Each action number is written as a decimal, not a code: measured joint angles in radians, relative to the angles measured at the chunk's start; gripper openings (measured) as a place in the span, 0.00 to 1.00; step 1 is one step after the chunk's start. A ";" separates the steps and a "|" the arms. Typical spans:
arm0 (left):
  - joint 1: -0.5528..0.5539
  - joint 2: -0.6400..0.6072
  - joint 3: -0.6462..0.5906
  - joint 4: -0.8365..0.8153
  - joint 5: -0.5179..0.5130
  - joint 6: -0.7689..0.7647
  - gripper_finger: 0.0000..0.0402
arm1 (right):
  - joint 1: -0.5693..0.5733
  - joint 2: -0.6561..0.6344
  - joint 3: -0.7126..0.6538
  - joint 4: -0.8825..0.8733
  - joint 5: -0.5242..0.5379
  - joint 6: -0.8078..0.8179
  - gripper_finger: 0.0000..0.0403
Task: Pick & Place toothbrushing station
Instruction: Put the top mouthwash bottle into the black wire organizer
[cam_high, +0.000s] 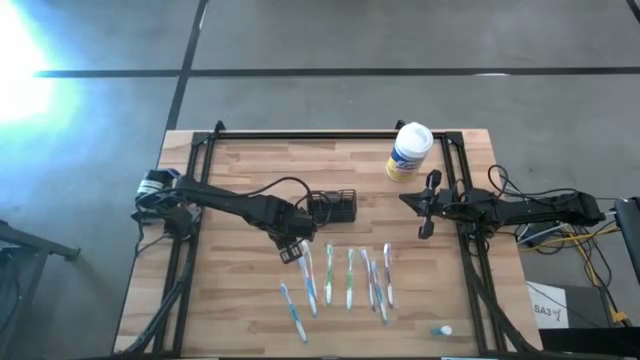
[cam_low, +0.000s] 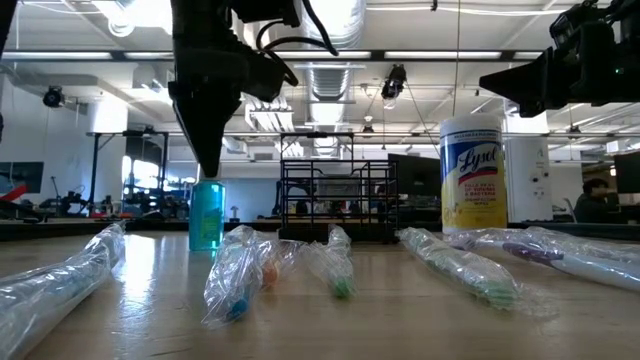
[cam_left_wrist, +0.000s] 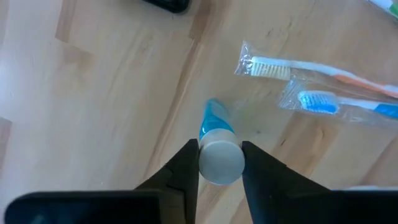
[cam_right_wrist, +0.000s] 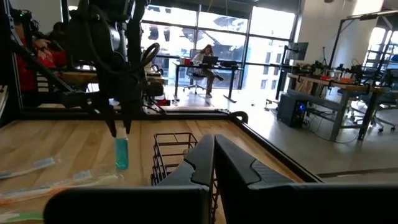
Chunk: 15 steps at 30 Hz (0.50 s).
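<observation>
The black wire-mesh caddy (cam_high: 335, 207) stands on its base at mid-table; it also shows in the low view (cam_low: 338, 200) and the right wrist view (cam_right_wrist: 174, 155). My left gripper (cam_high: 293, 252) is just near-left of it, shut on a small blue tube with a white cap (cam_low: 206, 218), which stands upright. My right gripper (cam_high: 405, 198) is shut and empty, held above the table to the right of the caddy. My left gripper pinches the tube's white cap (cam_left_wrist: 221, 163) between its two fingers (cam_left_wrist: 186, 171), one on either side. The fingers come from above, pointing down. The tube stays upright below them (cam_right_wrist: 122, 154); whether its bottom rests on the table I cannot tell.
Several wrapped toothbrushes (cam_high: 350, 275) lie in a row on the near half of the table. A white-and-yellow wipes tub (cam_high: 410, 150) stands at the far right. Another small tube (cam_high: 443, 329) lies near the front right corner. A black frame (cam_high: 330, 135) rims the table.
</observation>
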 joint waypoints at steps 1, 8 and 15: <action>0.000 0.000 0.000 0.000 0.000 0.008 0.24 | 0.000 0.000 0.000 0.000 0.000 -0.001 0.02; 0.000 0.000 0.028 -0.035 0.000 0.082 0.24 | 0.000 0.000 0.000 0.000 0.000 -0.002 0.02; 0.002 0.000 0.244 -0.118 -0.005 0.247 0.24 | 0.000 0.000 0.000 0.000 0.000 -0.001 0.02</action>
